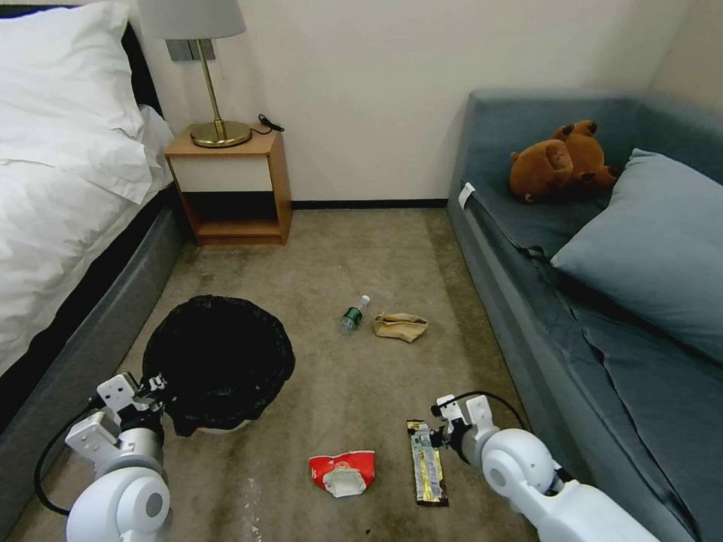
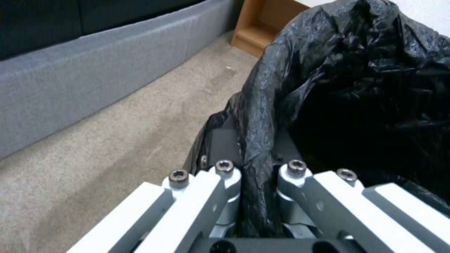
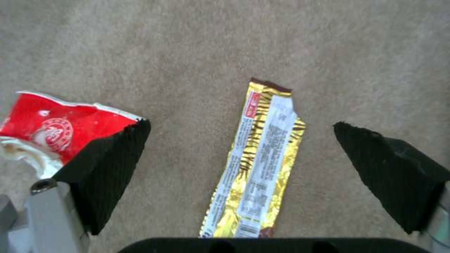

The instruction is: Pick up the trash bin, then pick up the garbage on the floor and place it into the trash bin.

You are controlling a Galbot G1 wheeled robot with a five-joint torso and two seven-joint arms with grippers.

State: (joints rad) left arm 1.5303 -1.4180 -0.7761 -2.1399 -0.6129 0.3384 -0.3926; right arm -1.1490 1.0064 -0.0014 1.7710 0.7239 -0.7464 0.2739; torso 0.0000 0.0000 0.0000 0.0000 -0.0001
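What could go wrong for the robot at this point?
The left gripper pinches the trash bin by its thin bag-covered rim, so the plastic might slip or tear if lifted. The right gripper hangs open above the long snack wrapper, which lies flat on the carpet; its fingers may slide over it without catching. The red-and-white wrapper sits beside one finger and could get nudged.

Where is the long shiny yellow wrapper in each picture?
Head view: the long wrapper lies on the carpet near the bottom edge, just beside the right gripper.
Left wrist view: the trash bin and the left gripper clamped on its bag-covered rim.
Right wrist view: the wrapper lies mid-picture between the open right gripper's fingers.
Shared landmark: the red-and-white wrapper beside it.
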